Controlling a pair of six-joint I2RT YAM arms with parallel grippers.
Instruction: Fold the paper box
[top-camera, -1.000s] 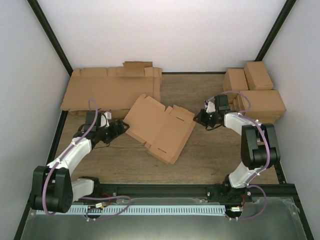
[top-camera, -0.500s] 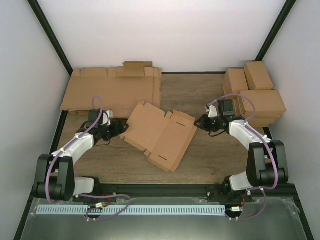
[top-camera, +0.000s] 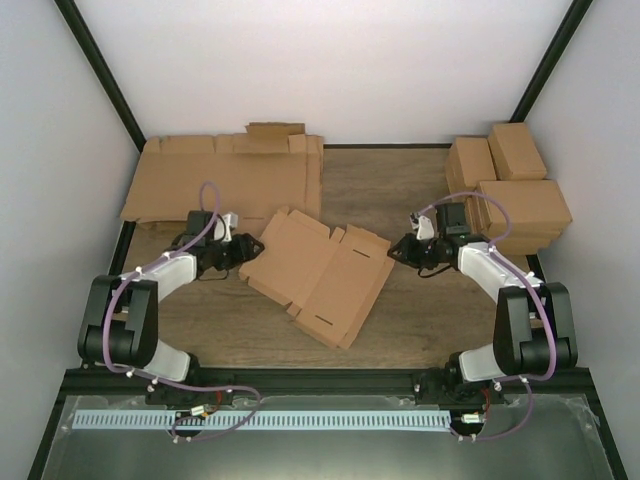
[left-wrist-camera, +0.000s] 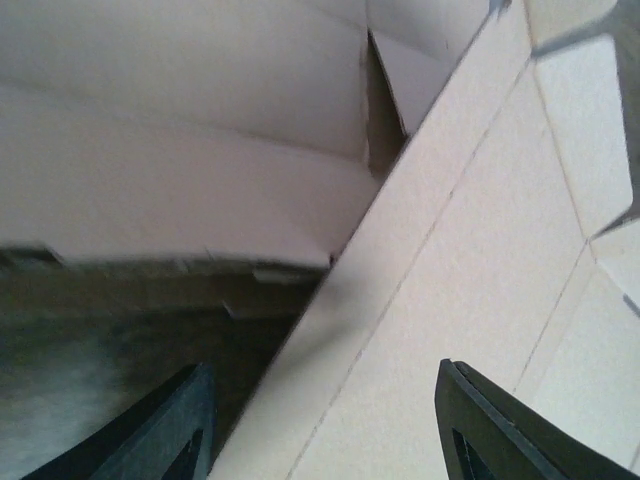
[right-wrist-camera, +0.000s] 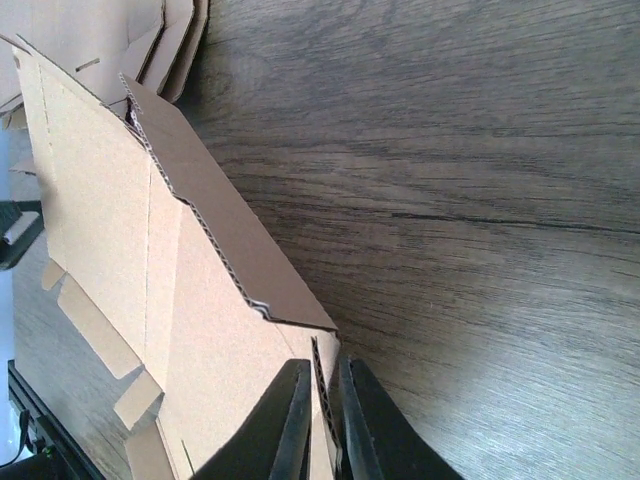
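The paper box (top-camera: 318, 272), a flat die-cut brown sheet with flaps, lies at the middle of the wooden table (top-camera: 430, 310) in the top view. It is turned at a slant, its long side running from upper left to lower right, between the two arms. The left gripper (top-camera: 240, 252) sits at the sheet's left corner, left of centre in the frame. In its wrist view the two dark fingers (left-wrist-camera: 170, 435) stand well apart at the bottom of the frame. The sheet's edge runs up between them from lower left to upper right, and neither pad visibly presses the cardboard, so this pincer is released. The right gripper (top-camera: 398, 248) meets the sheet's right-hand corner, right of centre. In its wrist view the fingers (right-wrist-camera: 285, 420) are drawn nearly together at the bottom of the frame and clench a thin corrugated edge of the paper box between them, with the panel beside them tilted up from the wood. A pile of flat cardboard sheets (top-camera: 225, 180) lies at the upper left of the table, just behind the left gripper. Stacked closed boxes (top-camera: 510, 180) fill the upper right, near the right arm.
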